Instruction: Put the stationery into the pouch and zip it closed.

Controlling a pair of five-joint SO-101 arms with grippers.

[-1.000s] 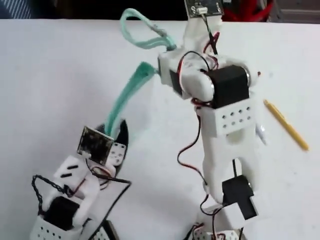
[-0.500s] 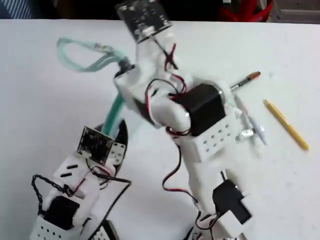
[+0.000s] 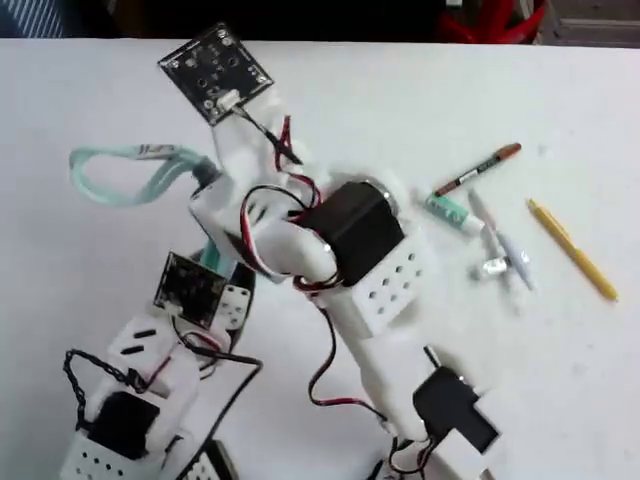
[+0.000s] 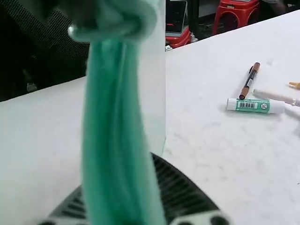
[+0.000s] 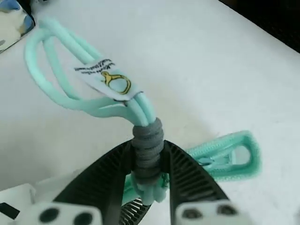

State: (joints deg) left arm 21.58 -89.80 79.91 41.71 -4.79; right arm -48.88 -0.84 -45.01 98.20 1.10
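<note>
Teal pouch (image 4: 112, 140) x1, yellow pen (image 3: 572, 250) x1

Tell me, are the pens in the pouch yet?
No, out: the brown pen, yellow pen and white tube lie on the table.

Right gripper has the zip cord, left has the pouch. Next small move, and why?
Probably open the right gripper off the grey cord knot and swing it to the green-labelled tube, the nearest piece. The left gripper grips the pouch, but the tube, brown pen, clear pen and yellow pen lie outside it on the table. How far the zip is open I cannot tell.
</note>
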